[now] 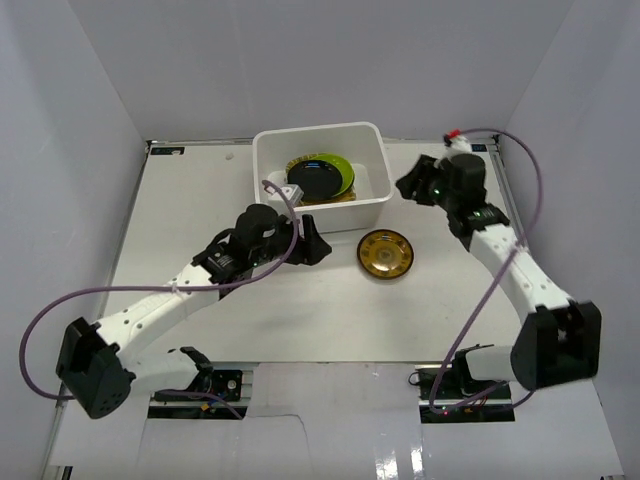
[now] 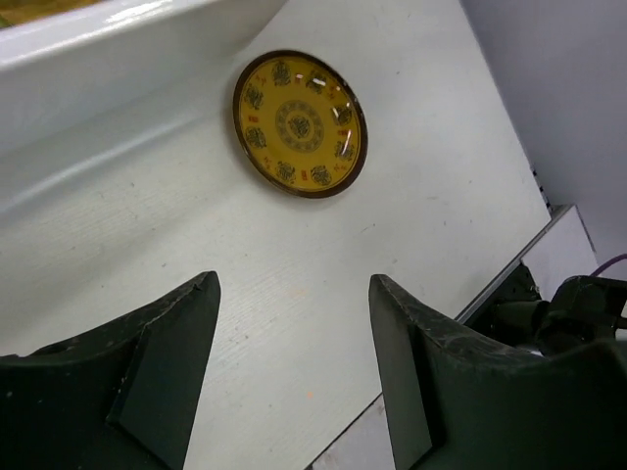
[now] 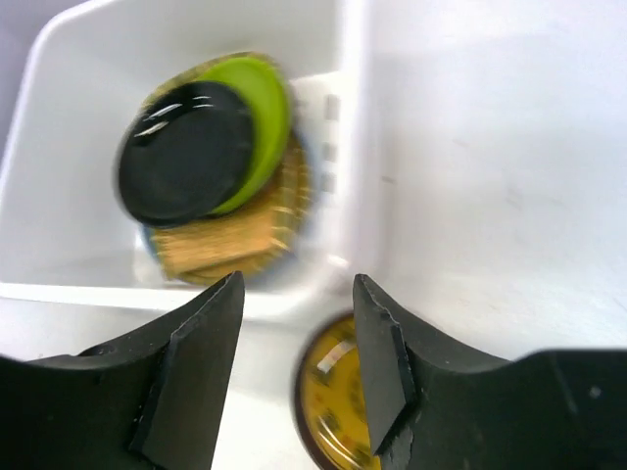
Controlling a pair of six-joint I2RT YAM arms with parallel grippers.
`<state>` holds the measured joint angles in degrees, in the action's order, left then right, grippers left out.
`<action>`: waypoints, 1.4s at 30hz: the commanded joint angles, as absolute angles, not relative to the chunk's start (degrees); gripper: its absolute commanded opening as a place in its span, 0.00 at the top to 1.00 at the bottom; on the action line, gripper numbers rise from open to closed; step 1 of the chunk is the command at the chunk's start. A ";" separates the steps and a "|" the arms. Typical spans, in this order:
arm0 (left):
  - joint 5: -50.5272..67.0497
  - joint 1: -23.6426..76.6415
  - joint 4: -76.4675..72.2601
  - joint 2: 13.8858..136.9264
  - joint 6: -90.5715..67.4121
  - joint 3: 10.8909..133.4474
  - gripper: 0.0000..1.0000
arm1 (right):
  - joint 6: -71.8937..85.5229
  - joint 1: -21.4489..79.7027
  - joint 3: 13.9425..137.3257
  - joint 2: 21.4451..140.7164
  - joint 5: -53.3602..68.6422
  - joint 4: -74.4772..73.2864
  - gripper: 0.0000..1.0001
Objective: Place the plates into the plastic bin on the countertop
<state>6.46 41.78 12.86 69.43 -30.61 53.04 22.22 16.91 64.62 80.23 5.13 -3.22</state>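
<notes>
The white plastic bin (image 1: pixel 262 170) stands at the back middle of the countertop (image 1: pixel 190 210). In it lies a stack of plates: a glossy black one (image 1: pixel 313 180) on top, a lime green one (image 1: pixel 345 170) and a yellow woven-look one (image 1: pixel 335 198) beneath. One gold plate with dark rim and pattern (image 1: pixel 386 253) lies flat on the countertop just in front of the bin. My left gripper (image 1: pixel 318 240) is open and empty, left of that plate (image 2: pixel 299 123). My right gripper (image 1: pixel 405 185) is open and empty beside the bin's right wall (image 3: pixel 355 147), above the gold plate (image 3: pixel 338 411).
Plain white walls (image 1: pixel 80 120) enclose the countertop. The table's front edge and the right arm's base (image 2: pixel 568 313) show in the left wrist view. A purple cable (image 1: pixel 530 190) loops beside the right arm.
</notes>
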 commanded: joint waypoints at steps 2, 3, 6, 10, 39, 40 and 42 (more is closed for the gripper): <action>4.49 42.10 7.30 60.31 -27.78 47.83 0.26 | 27.33 7.92 45.12 68.76 8.17 6.32 0.44; 4.05 42.10 7.21 59.68 -27.60 47.12 0.25 | 27.25 7.21 40.30 68.38 7.91 6.15 0.42; 3.96 42.19 7.64 58.36 -26.02 45.97 0.23 | 27.42 5.45 35.43 69.17 10.80 6.33 0.34; 0.89 42.19 9.75 57.04 -24.09 46.67 0.21 | 28.38 5.45 31.91 74.07 13.52 8.61 0.33; -34.27 41.84 8.27 45.35 -14.24 49.22 0.02 | 26.98 13.00 50.25 52.99 25.67 -6.46 0.92; -34.89 41.84 8.00 45.35 -14.06 48.96 0.02 | 27.85 13.18 53.93 55.78 25.14 -4.33 0.92; -35.94 41.84 8.08 45.09 -13.80 48.34 0.02 | 28.83 13.53 61.12 63.58 24.09 -0.72 0.92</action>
